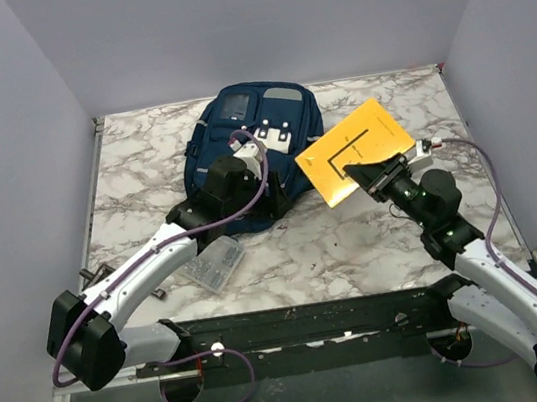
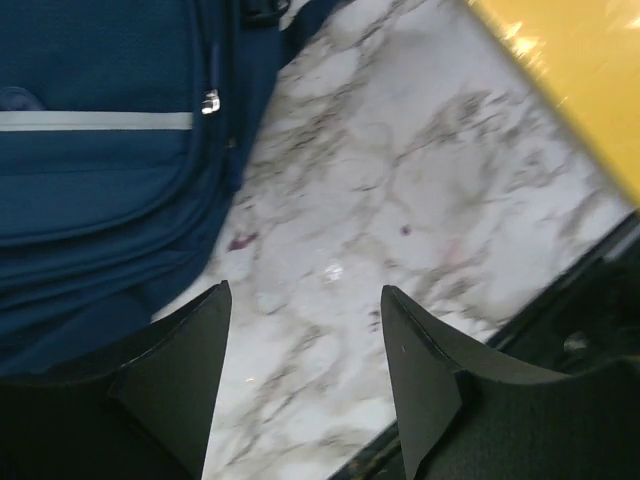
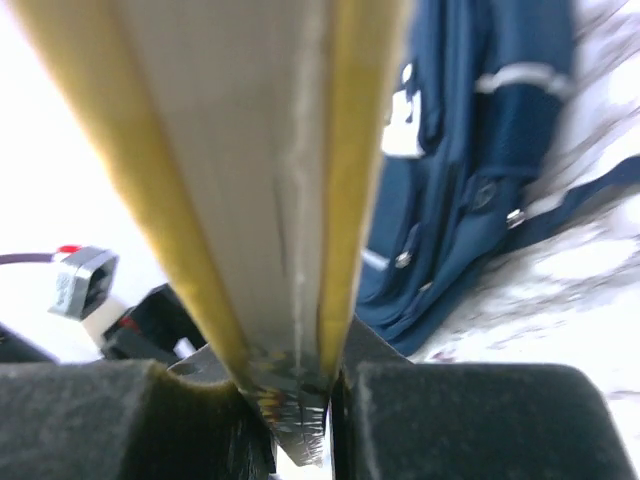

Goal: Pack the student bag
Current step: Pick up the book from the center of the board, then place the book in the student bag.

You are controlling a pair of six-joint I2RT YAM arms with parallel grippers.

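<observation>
Right gripper (image 1: 374, 178) clamps the yellow book (image 1: 347, 149) by 1 edge — likely to slide it into the student bag (image 1: 264, 105) at the far edge of the table (image 1: 133, 171); left gripper (image 2: 303, 300) stands open, empty, alongside.

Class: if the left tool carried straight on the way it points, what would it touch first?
Probably the marble tabletop, just beside the student bag; depth is unclear.
</observation>
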